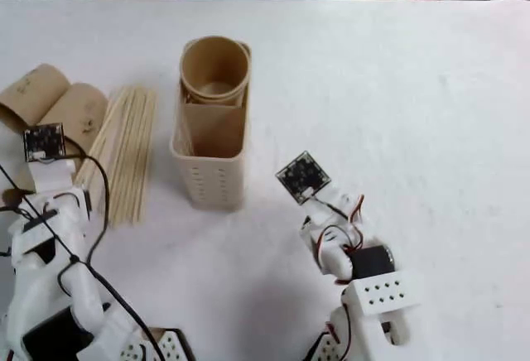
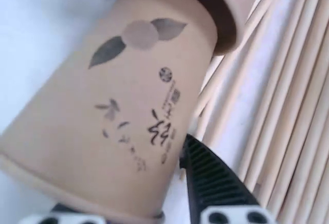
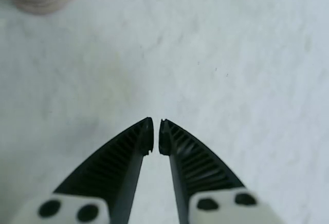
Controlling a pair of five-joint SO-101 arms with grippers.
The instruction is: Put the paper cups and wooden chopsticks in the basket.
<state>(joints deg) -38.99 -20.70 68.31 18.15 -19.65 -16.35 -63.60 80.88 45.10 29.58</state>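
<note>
Working outward from my left hand (image 2: 121, 178), spread wide and clamping nothing: a tan paper cup (image 2: 118, 95) lies on its side between the jaws. Pale wooden chopsticks (image 2: 288, 106) run near-to-far just right. The cream perforated basket (image 1: 217, 180) stands beyond. My right hand (image 3: 156, 131) is pinched together, empty.

A brown paper cup (image 2: 118, 106) lies on its side between the wide-apart jaws. One black jaw is just beside it, maybe touching. Past that jaw, wooden chopsticks (image 2: 288, 106) lie on the white desk (image 2: 36, 39). A second cup (image 2: 234, 8) lies beyond the first.
</note>
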